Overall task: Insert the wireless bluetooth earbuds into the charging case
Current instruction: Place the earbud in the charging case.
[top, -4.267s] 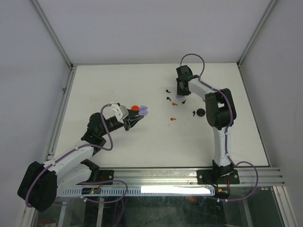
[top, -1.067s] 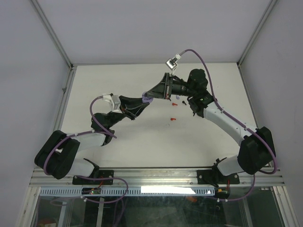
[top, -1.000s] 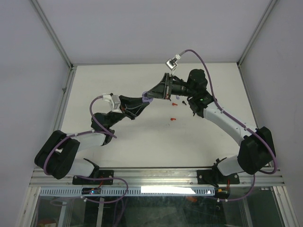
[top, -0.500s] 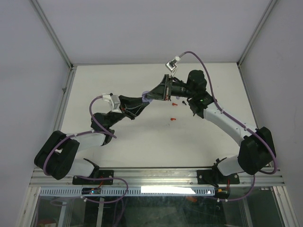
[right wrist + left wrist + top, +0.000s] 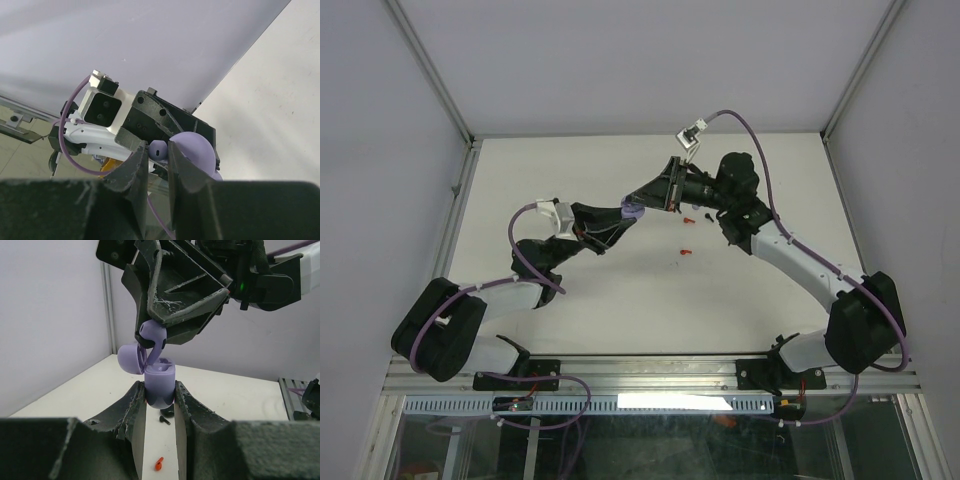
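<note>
My left gripper [image 5: 159, 390] is shut on the body of a lilac charging case [image 5: 159, 377], held upright with its lid [image 5: 131, 359] swung open to the left. My right gripper [image 5: 157, 151] is shut on a lilac earbud [image 5: 159, 148], which hangs just over the case's open top and appears as a rounded lilac earbud [image 5: 152, 335] in the left wrist view. From above, the two grippers meet over the table's far middle at the case [image 5: 632, 210]. A red earbud [image 5: 158, 463] and a black earbud [image 5: 164, 419] lie on the table beneath.
Loose earbuds lie on the white table: a red one [image 5: 686, 251], another red one [image 5: 690, 219] and black ones under the right wrist [image 5: 708, 213]. Grey walls and metal rails [image 5: 455, 190] enclose the table.
Since the earliest frame both arms have come together in mid-air with the case and earbud. Over the last second the right wrist has only shifted slightly; both grips are unchanged.
</note>
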You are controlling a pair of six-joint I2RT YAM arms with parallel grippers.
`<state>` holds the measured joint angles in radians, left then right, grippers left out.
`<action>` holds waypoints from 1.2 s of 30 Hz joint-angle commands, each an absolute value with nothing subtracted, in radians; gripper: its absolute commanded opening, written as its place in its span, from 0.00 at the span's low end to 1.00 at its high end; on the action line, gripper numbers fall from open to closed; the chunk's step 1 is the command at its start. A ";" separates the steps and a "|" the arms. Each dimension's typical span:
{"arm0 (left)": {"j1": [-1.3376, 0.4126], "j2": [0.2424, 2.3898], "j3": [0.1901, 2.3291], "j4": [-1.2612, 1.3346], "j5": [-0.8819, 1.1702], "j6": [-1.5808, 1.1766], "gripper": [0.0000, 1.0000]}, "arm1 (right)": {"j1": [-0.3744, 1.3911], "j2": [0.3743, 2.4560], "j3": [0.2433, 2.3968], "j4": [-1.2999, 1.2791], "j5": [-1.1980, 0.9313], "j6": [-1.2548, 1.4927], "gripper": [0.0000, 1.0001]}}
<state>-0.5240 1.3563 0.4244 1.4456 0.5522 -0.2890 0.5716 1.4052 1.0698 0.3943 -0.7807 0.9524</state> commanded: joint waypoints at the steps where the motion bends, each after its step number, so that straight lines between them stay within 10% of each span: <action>1: -0.535 1.324 0.448 1.742 0.571 -0.294 0.00 | 0.575 1.360 1.058 0.466 -0.697 0.945 0.14; 36: -0.540 1.352 0.477 1.742 0.486 -0.266 0.00 | 0.606 1.373 1.076 0.438 -0.761 0.958 0.14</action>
<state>-0.5312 1.3560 0.4351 1.4467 0.5106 -0.2733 0.5953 1.3922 1.0542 0.4175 -0.7486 0.9634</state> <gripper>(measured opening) 0.251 0.196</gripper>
